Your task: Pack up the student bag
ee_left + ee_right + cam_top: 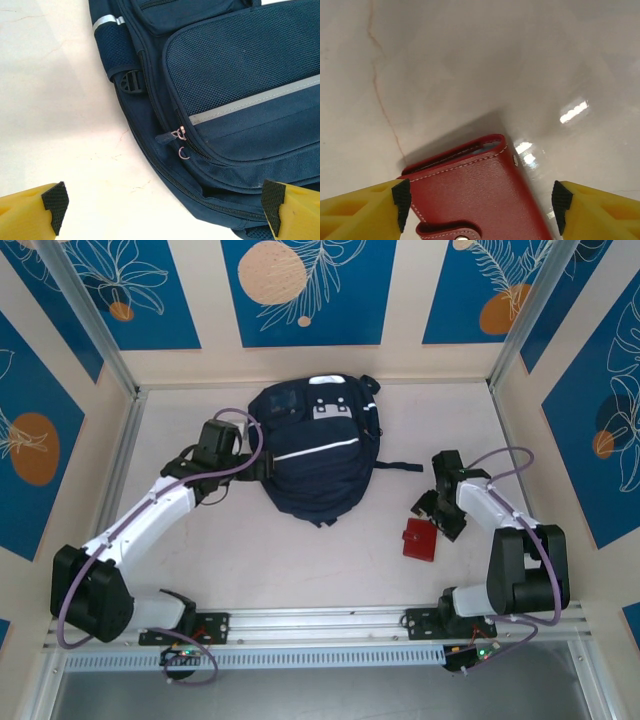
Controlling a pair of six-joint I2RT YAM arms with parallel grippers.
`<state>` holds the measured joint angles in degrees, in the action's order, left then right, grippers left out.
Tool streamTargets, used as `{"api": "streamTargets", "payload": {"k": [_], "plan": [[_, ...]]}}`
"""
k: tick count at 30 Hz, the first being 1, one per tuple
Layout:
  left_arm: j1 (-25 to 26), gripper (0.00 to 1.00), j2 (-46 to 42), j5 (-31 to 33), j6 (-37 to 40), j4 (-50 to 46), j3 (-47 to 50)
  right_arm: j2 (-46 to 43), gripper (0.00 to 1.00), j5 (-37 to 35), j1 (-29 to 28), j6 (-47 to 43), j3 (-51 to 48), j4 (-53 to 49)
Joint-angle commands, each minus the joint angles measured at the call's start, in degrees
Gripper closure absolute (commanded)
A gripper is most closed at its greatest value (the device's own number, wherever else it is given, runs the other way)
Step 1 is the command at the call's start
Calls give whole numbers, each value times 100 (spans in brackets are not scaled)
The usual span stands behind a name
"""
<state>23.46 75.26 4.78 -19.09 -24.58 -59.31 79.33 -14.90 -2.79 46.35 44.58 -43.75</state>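
Wallet (480, 195) cut off at btm edge — student bag (225, 100) cropped top/rt.

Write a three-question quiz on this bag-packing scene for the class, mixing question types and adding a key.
1. True or false: the red wallet lies inside the student bag.
2. In its wrist view, what lies between the fingers of the right tool? A: the red wallet. B: a pencil. C: a bottle.
3. Fill in: the left tool, facing the bag's zip pull, has its jaws ____.

Key: 1 false, it lies on the table to the bag's right; 2 A; 3 open.
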Motion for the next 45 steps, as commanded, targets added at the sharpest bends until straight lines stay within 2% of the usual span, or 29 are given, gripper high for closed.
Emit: {"api": "streamTargets", "payload": {"k": [1, 10, 16, 21, 27, 30, 36, 41, 45], "plan": [[-55, 0, -150, 8, 20, -130, 60, 20, 24, 395, -70, 133, -125, 115], [-54, 0, -227, -226, 81, -252, -44, 299, 39, 907, -1111, 635, -64, 270], [-52, 0, -188, -367, 46, -305, -126, 575, 41, 1171, -1904, 985, 336, 377], [-52, 0, -181, -477, 63, -348, -182, 264, 35, 699, -1860, 307, 583, -218], [-52, 0, -162, -656, 64, -322, -210, 450, 32, 1070, -1447, -931, 466, -446], [-52, 0, -124, -730, 46, -310, -232, 682, 24, 1019, -1380, -850, 441, -419], [-52, 0, -105, -717, 82, -405, -292, 655, 12, 1437, -1568, -564, 175, -251], [-57, 0, -100, -779, 89, -390, -257, 550, 13, 1909, -1948, -251, 18, -142], [-52, 0, -54, -925, 116, -346, -264, 427, 24, 2383, -2319, -89, 63, 133]]}}
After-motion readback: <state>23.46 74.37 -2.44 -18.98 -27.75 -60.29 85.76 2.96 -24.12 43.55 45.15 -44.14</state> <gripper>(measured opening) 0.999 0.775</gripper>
